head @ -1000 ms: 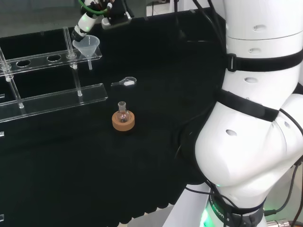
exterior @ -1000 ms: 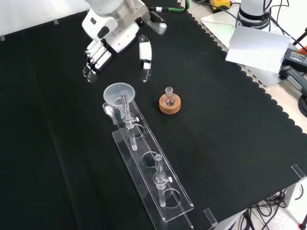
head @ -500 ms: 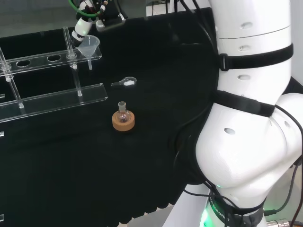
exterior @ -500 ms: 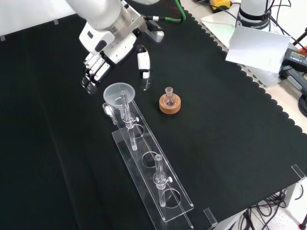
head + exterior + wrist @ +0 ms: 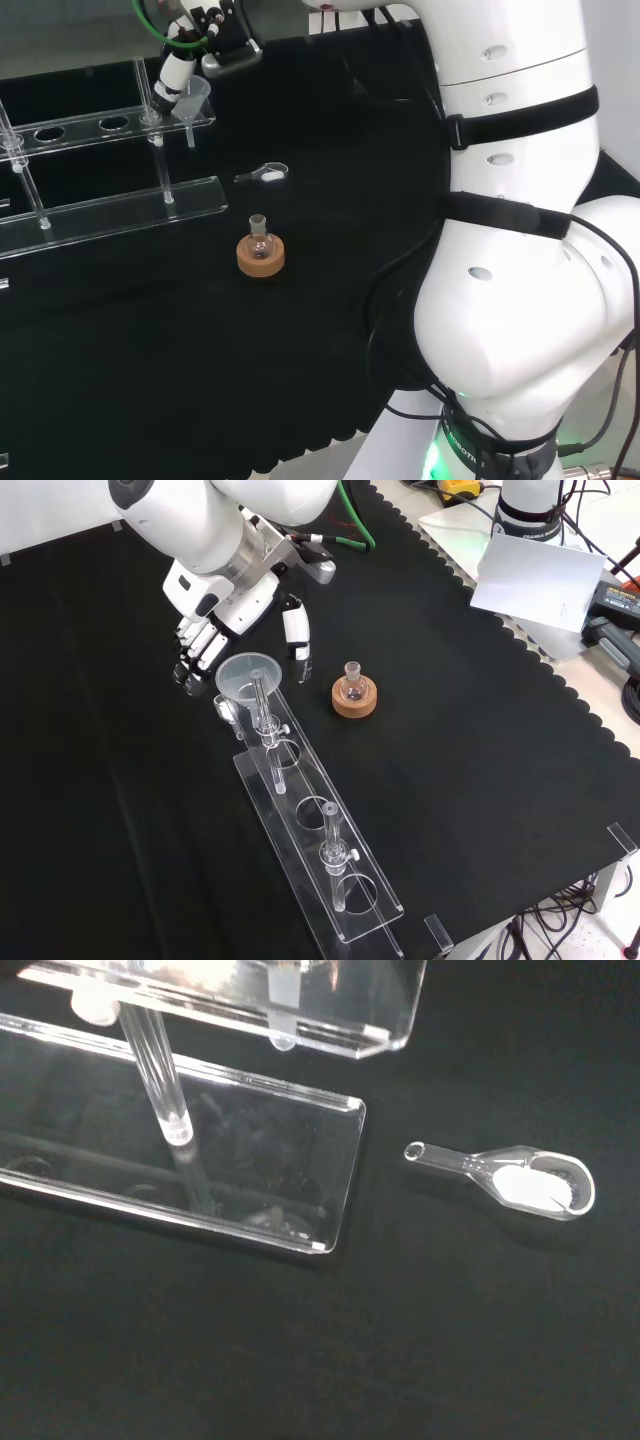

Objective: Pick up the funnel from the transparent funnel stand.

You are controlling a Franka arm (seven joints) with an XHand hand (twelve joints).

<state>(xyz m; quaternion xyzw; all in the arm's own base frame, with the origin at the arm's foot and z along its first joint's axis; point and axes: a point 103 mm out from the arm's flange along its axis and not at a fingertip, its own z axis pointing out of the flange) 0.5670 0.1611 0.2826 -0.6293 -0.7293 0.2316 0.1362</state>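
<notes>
Hand (image 5: 215, 610) at funnel (image 5: 248, 675) rim, fingers (image 5: 196, 650) spread either side – not clearly gripping, funnel seated in clear stand (image 5: 318, 852), corked flask (image 5: 352, 692) at 3 o'clock of it, front view

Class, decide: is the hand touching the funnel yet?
Cannot tell. In the front view the hand brackets the funnel, fingers one side, thumb the other, but no view plainly shows contact or gap.

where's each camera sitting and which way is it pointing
Head: behind and above the base, looking over the white arm links at the funnel.
Front: opposite, looking down at the hand above the funnel stand.
Wrist: at the wrist, looking down on the stand's base and glass scoop.
Head and front share the flask on its cork ring.
</notes>
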